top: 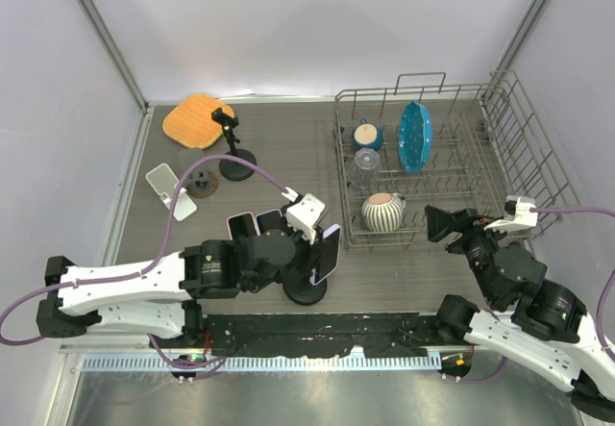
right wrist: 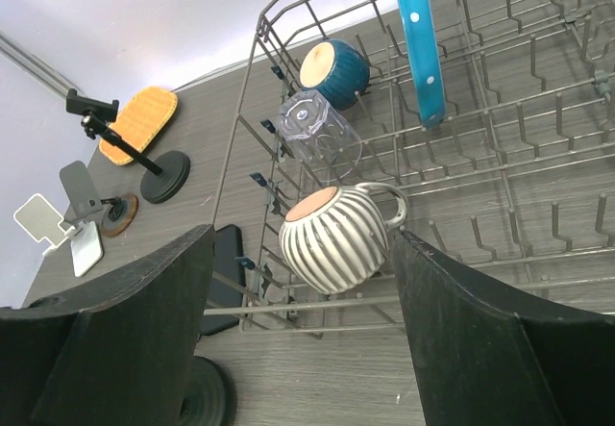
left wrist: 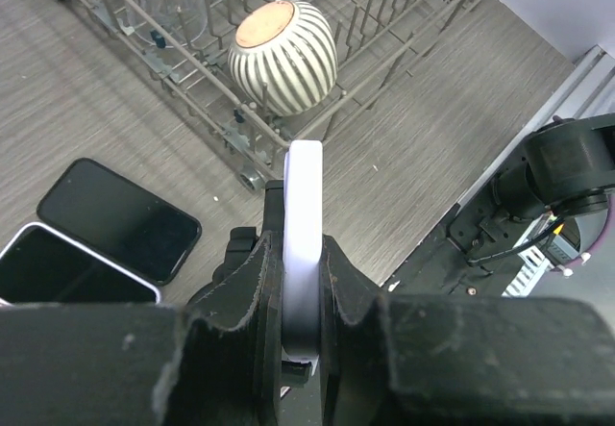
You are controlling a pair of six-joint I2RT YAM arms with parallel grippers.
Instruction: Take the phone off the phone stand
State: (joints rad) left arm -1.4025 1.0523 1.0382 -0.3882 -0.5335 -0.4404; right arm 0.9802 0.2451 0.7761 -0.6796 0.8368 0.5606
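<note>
Phone (top: 328,253) first: you have it standing on its long edge at about 6 o'clock on the bench (top: 404,272), directly over the round black base of the phone stand (top: 306,291). Whether it sits in the cradle or has lifted clear cannot be told from these views. Your left hand (left wrist: 302,291) is pinched nearly closed on it, one finger flat against each face, and the white edge rises between them in the left wrist view. Just to the 9 o'clock side of that grip, two other handsets lie flat side by side on the bench, a dark one (left wrist: 117,216) and one with a pale rim (left wrist: 67,272). At 4 o'clock your right hand (top: 444,224) hangs with its fingers spread wide and nothing between them, beside the near corner of the wire dish rack (top: 480,99). The rack fills the 1 to 3 o'clock part of the bench. A striped mug (top: 382,212) lies nearest in it, with a clear glass (top: 366,164) beyond, then a dark blue cup (top: 366,137) and a teal plate (top: 415,136) standing on edge. Over at 10 o'clock a small white stand (top: 168,190) sits next to a brown round piece (top: 202,185) and a black clamp stand (top: 233,152). Farthest, at 11 o'clock, lies an orange pad (top: 194,120).
</note>
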